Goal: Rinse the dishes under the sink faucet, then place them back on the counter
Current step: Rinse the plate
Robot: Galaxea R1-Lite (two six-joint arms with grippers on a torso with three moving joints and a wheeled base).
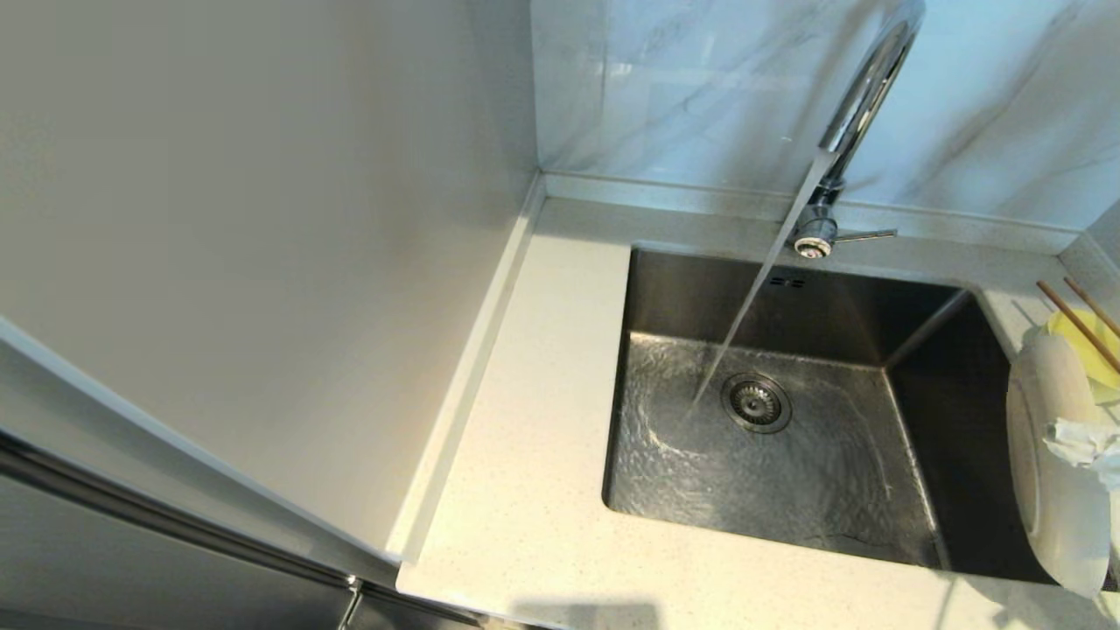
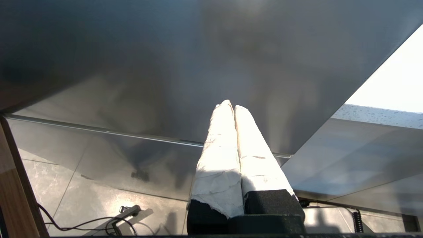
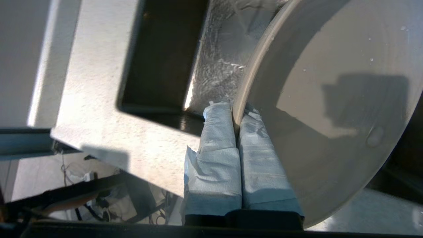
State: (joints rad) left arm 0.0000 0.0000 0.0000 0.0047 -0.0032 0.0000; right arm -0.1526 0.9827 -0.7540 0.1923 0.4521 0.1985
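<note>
My right gripper [image 3: 235,110] is shut on the rim of the cream plate [image 3: 333,109], holding it tilted on edge over the right side of the sink [image 1: 840,490]. In the head view the plate [image 1: 1054,472] stands at the far right, with the gripper's paper-wrapped fingers [image 1: 1081,442] on it. Behind it show the yellow bowl [image 1: 1085,350] and the brown chopsticks [image 1: 1078,324]. Water runs from the chrome faucet [image 1: 862,105] down beside the drain strainer [image 1: 756,402]. My left gripper [image 2: 230,106] is shut on nothing, parked beside the counter, out of the head view.
The speckled counter [image 1: 534,437] runs left of the sink and along its front. A plain white wall panel [image 1: 245,262] rises on the left. The faucet's lever handle [image 1: 862,235] points right. Grey-veined marble [image 1: 700,87] backs the counter.
</note>
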